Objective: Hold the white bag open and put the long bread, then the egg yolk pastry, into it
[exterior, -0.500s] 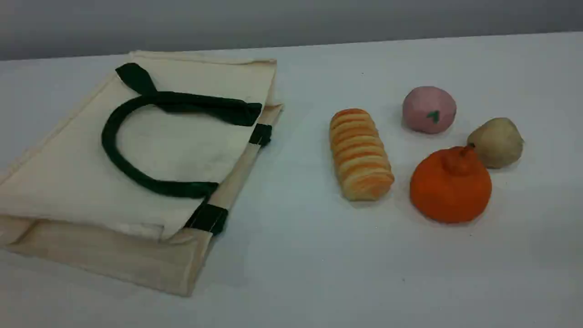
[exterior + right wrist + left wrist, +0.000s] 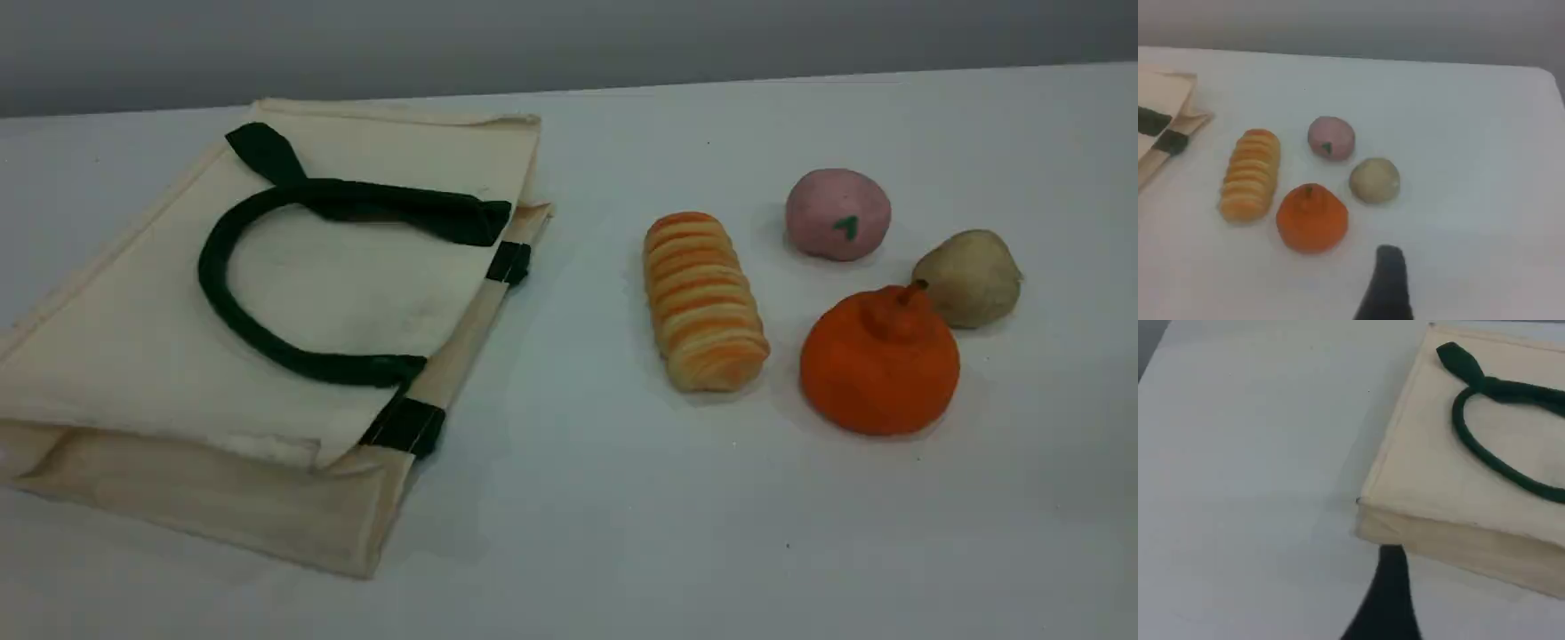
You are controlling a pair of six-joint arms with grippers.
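On the counter's [image 2: 622, 533] 9 o'clock side lies the bag [image 2: 133, 338], flat and closed, its handle [image 2: 213, 267] looped back over the top panel. Its mouth edge, marked by dark green patches [image 2: 404, 425], faces 3 o'clock toward the food, probably so items can slide in sideways once the top layer is lifted.

Four foods cluster at 3 o'clock, well apart from the bag. The bread [image 2: 705, 300] lies nearest the bag, running from 12 to 6. The pastry [image 2: 967, 277] sits at the cluster's 3 o'clock edge, just beside an orange fruit [image 2: 880, 364] at its 7 o'clock. A pink ball [image 2: 837, 213] rests at the cluster's 12 o'clock.

Neither arm appears in the scene view. The left pincer [image 2: 1390, 587] hovers near one corner of the bag, jaws spread, holding nothing. The right pincer [image 2: 1386, 280] hangs over bare counter at 5 o'clock of the orange fruit in its own view, also spread and empty.

Nothing is in the bag yet; opening it looks like the first step.
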